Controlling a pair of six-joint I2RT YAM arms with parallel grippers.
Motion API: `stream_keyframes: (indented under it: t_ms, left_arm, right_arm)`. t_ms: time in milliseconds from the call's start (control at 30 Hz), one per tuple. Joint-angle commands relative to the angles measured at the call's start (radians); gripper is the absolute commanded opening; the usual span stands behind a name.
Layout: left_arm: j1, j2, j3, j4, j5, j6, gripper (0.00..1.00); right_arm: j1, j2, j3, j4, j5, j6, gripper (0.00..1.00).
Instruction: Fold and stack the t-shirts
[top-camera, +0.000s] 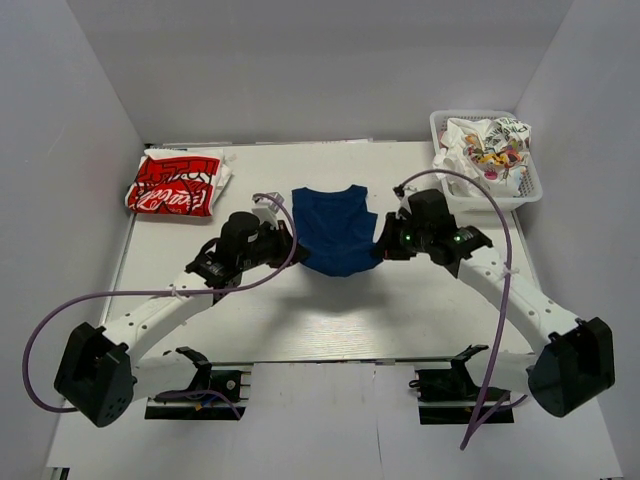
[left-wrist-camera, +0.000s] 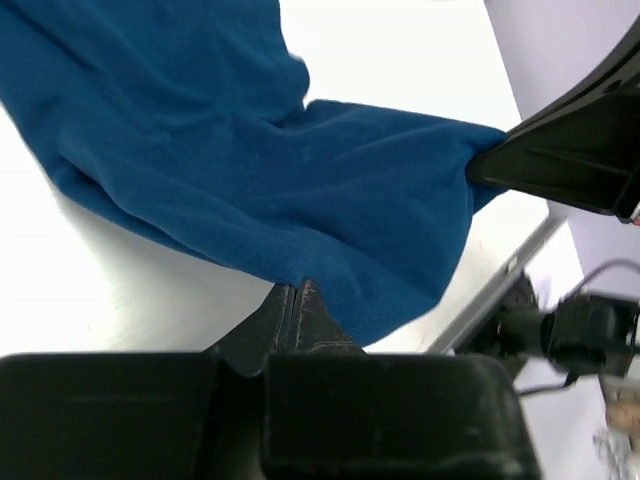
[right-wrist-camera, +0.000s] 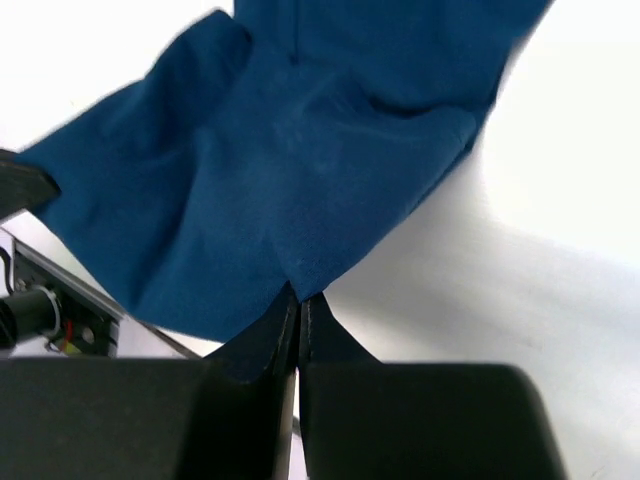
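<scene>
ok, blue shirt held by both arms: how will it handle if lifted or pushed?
Probably floppy: the blue t-shirt sags in folds between the left fingers and right fingers, each pair shut on an edge. Likely light, since thin pinches carry it. Pushed, it would probably bunch on the table rather than slide whole.

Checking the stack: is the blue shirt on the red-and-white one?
No, the blue shirt is mid-table, well apart from the red-and-white shirt.
</scene>
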Motion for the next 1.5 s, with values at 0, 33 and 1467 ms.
stream_keyframes:
  t_ms: [0,33,1467]
  left_arm:
    - [0.007,-0.006,0.085,0.011,-0.082,-0.021,0.00]
    - [0.021,0.003,0.108,-0.002,-0.140,-0.021,0.00]
    - [0.257,1.089,1.213,-0.176,-0.280,0.005,1.00]
  right_arm:
    - [-0.015,0.059,0.132,-0.031,0.006,-0.037,0.00]
    - [-0.020,0.072,0.144,-0.027,0.006,-0.045,0.00]
    - [-0.341,1.129,1.078,0.113,-0.287,-0.071,0.90]
